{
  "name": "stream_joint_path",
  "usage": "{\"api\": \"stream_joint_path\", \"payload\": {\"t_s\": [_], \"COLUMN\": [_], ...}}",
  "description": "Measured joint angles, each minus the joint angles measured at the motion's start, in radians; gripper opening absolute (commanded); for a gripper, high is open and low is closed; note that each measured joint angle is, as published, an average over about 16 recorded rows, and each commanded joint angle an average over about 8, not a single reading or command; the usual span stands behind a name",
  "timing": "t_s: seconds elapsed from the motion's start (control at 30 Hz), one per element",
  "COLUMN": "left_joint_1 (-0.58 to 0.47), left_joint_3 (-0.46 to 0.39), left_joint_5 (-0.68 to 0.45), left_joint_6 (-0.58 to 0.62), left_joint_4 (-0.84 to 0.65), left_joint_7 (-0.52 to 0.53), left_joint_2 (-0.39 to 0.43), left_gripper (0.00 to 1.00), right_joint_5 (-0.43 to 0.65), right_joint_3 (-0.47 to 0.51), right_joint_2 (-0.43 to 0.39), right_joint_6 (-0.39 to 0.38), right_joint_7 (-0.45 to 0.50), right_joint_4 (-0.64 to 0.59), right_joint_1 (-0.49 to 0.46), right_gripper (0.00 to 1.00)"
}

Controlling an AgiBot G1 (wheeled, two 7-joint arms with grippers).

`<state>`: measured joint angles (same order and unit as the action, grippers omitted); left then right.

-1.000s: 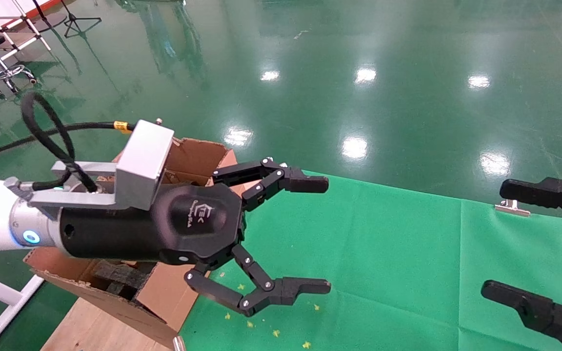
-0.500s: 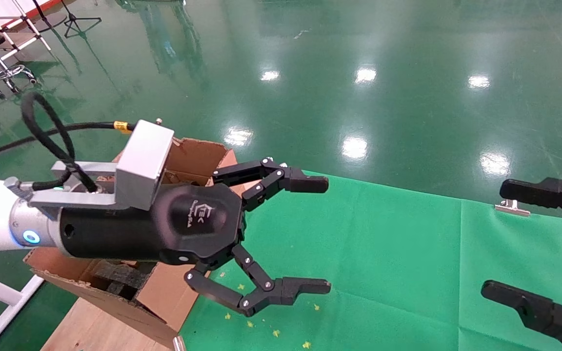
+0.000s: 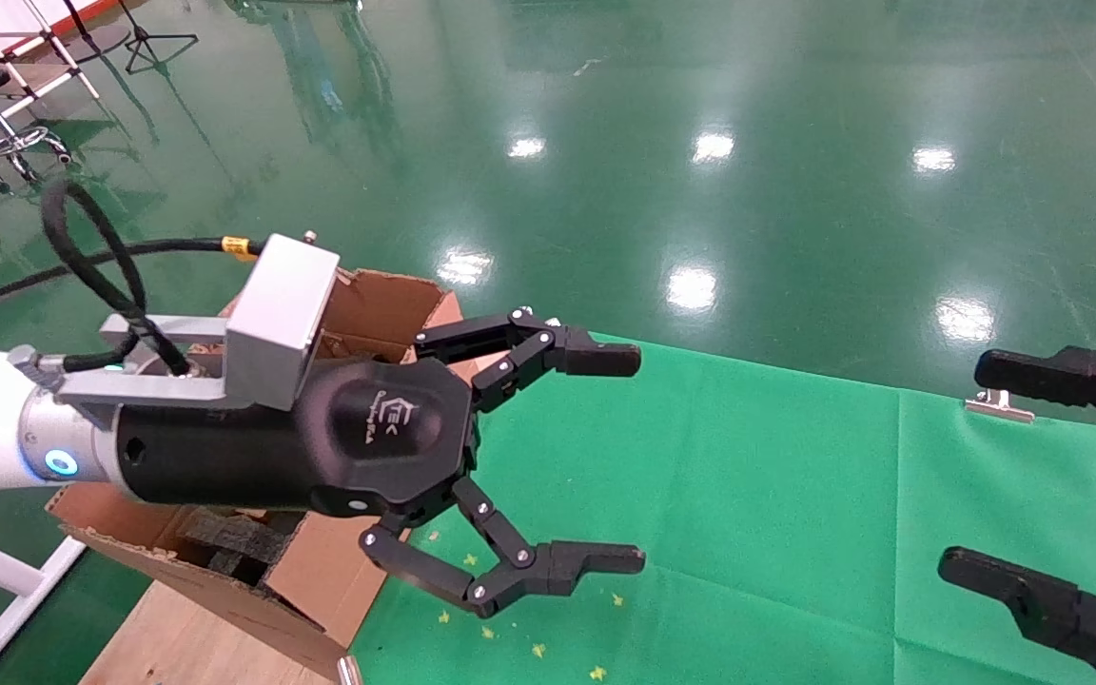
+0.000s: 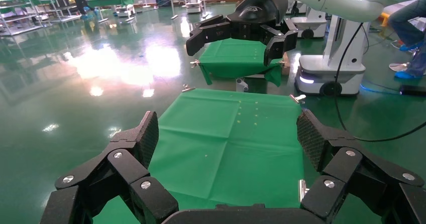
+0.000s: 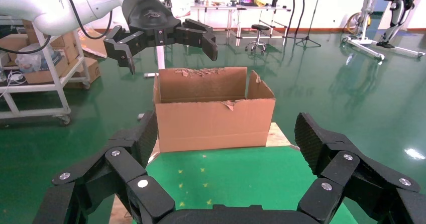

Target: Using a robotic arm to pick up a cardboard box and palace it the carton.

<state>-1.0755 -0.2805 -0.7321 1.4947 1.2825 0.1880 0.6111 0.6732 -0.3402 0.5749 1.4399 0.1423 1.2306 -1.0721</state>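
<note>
Carton (image 3: 386, 295) sat just behind the left gripper (image 3: 615, 457), its jaws spread wide and empty over the green cloth (image 3: 748, 495).

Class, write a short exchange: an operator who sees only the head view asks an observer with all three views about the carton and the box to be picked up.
Operator: The left arm hides most of the carton. What state is it in?
Observer: The right wrist view shows the carton whole: it is standing with its flaps up and has torn top edges. The open, empty left gripper is higher than its rim.
Operator: Is the cardboard box anywhere on the cloth?
Observer: The left wrist view looks along the green cloth, and no box lies on it. The open right gripper is at the far end. No view shows the box on the cloth.
</note>
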Motion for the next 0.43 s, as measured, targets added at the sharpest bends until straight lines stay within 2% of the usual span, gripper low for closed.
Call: {"api": "stream_joint_path", "payload": {"t_s": [0.43], "left_joint_1": [0.0], "left_joint_3": [0.0], "left_joint_5": [0.0], "left_joint_6": [0.0], "left_joint_4": [0.0], "left_joint_7": [0.0], "left_joint_2": [0.0], "left_gripper": [1.0], "right_joint_5": [0.0], "right_joint_3": [0.0], "right_joint_2": [0.0], "right_joint_6": [0.0], "right_joint_7": [0.0], "right_joint_4": [0.0], "right_joint_1": [0.0], "right_gripper": [1.0]}}
